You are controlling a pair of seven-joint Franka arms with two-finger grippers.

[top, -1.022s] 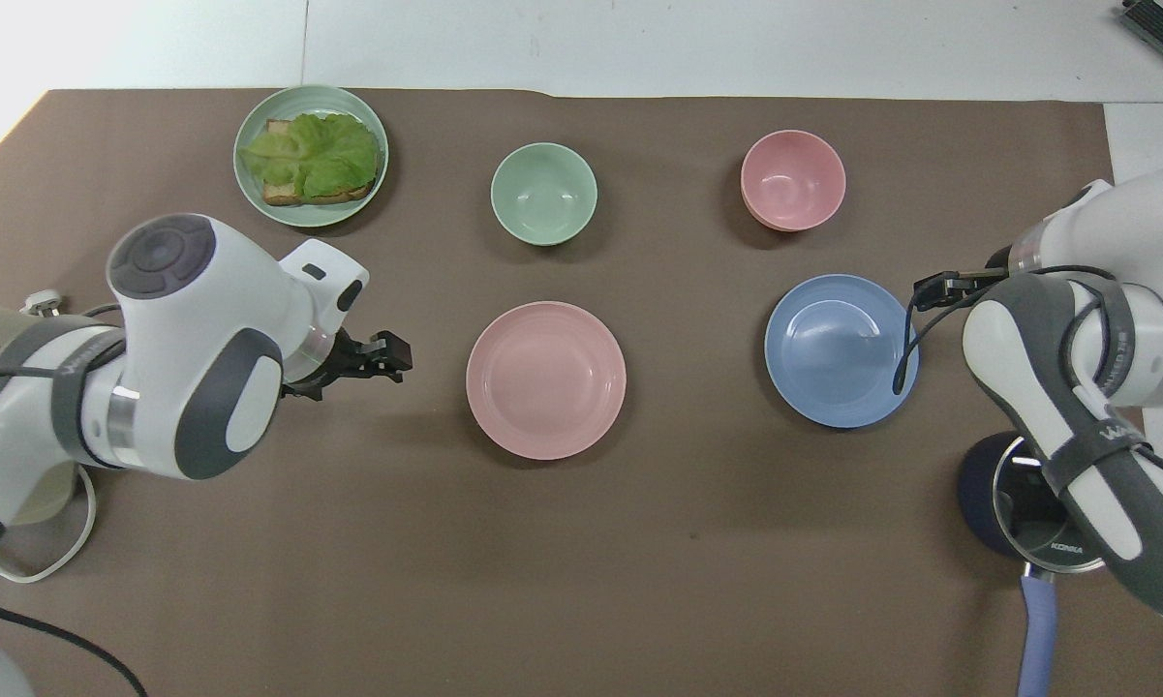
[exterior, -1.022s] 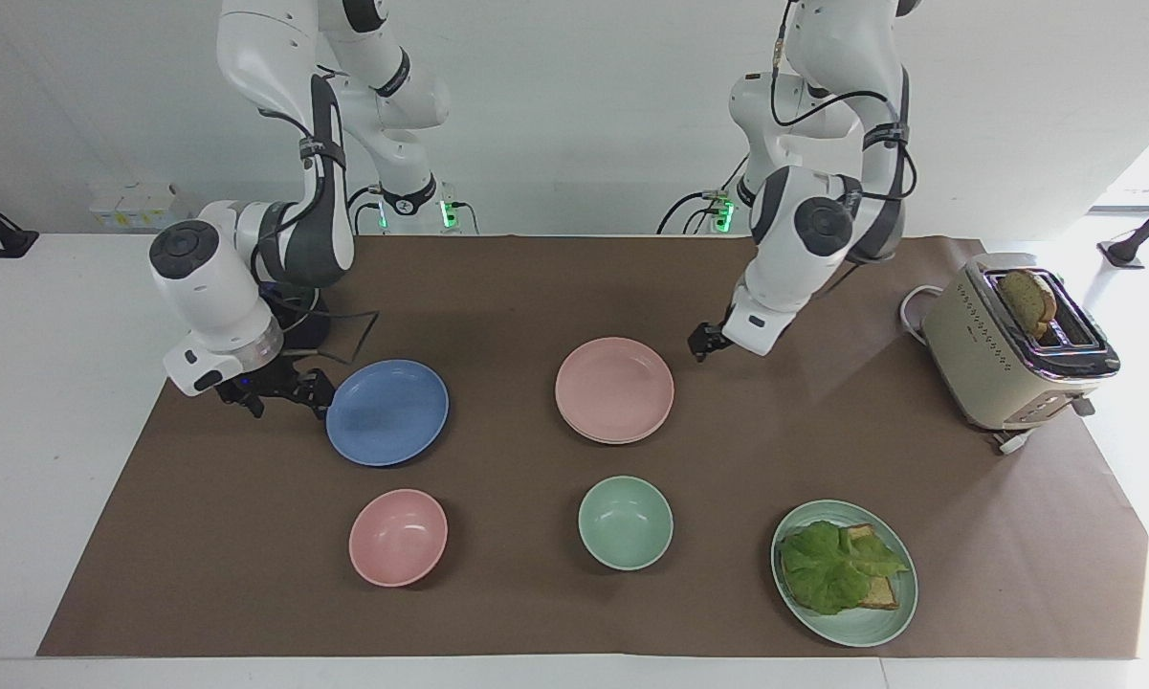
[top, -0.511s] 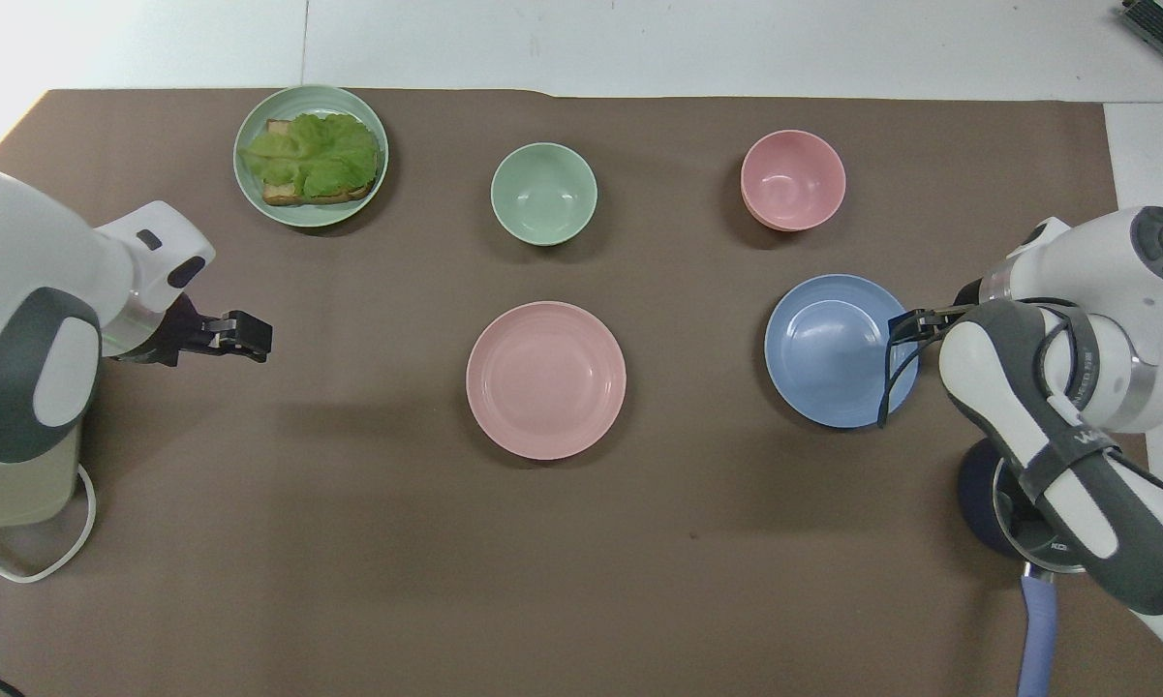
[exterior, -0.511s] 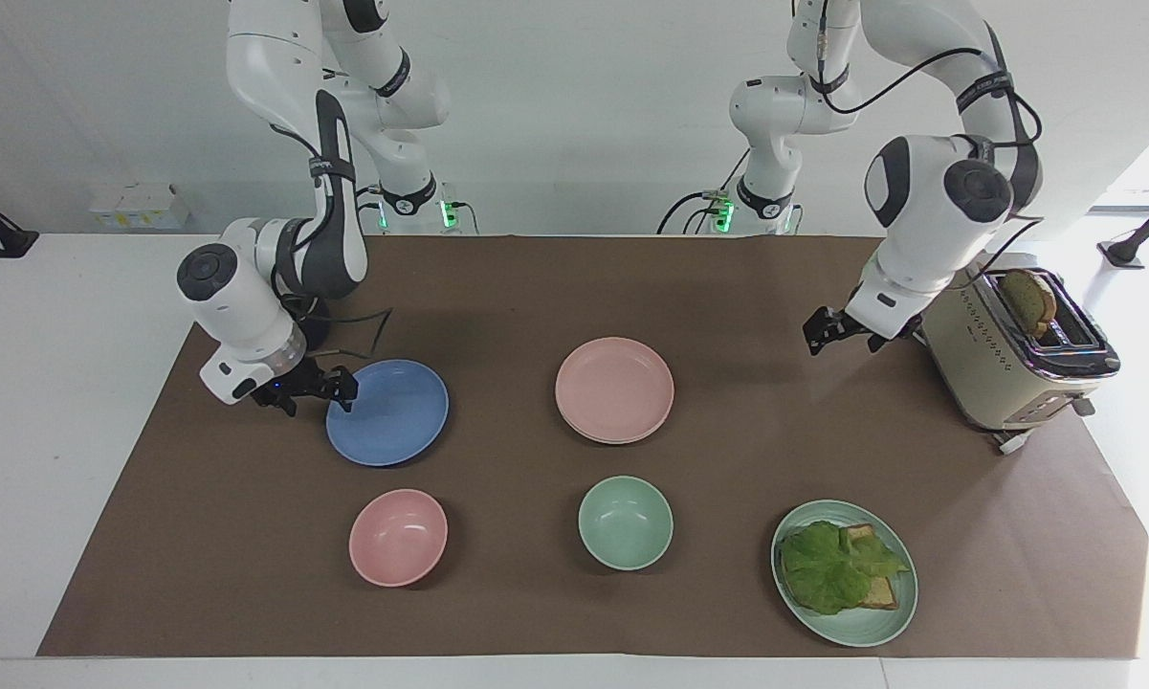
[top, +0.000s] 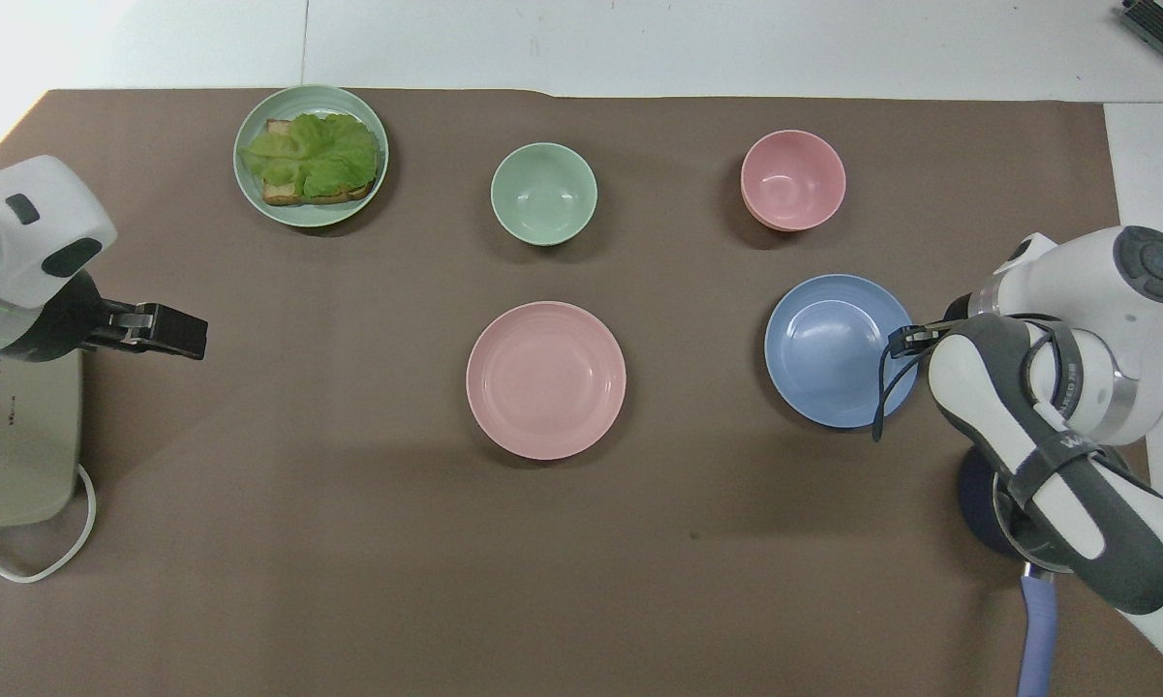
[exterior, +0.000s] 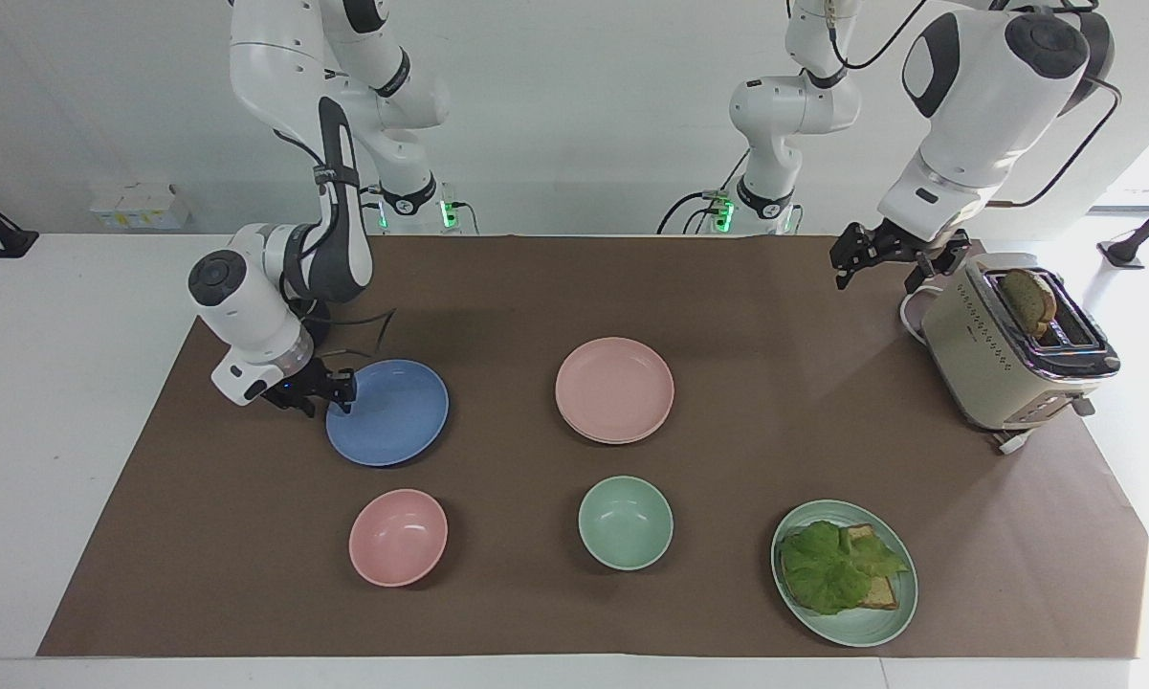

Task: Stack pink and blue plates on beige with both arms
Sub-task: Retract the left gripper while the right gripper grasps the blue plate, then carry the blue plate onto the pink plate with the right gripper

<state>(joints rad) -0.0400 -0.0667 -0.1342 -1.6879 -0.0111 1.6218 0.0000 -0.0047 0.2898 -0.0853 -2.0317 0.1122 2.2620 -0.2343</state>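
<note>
The blue plate (exterior: 387, 412) (top: 833, 350) lies flat on the brown mat toward the right arm's end. My right gripper (exterior: 333, 392) (top: 905, 338) is low at that plate's rim and closing on it. The pink plate (exterior: 614, 388) (top: 545, 378) rests at mid-table on the beige plate, of which only a thin pale rim (exterior: 605, 439) peeks out underneath. My left gripper (exterior: 882, 260) (top: 182, 336) hangs open and empty, high over the mat beside the toaster.
A cream toaster (exterior: 1005, 354) with a bread slice stands at the left arm's end. A green plate (exterior: 904, 612) with toast and lettuce, a green bowl (exterior: 625, 522) and a pink bowl (exterior: 397, 536) line the row farthest from the robots. A dark pan (top: 1022, 503) sits under the right arm.
The left arm has swung away from the pink plate, up and over to the toaster. The right gripper has slid onto the blue plate's rim and is closing there.
</note>
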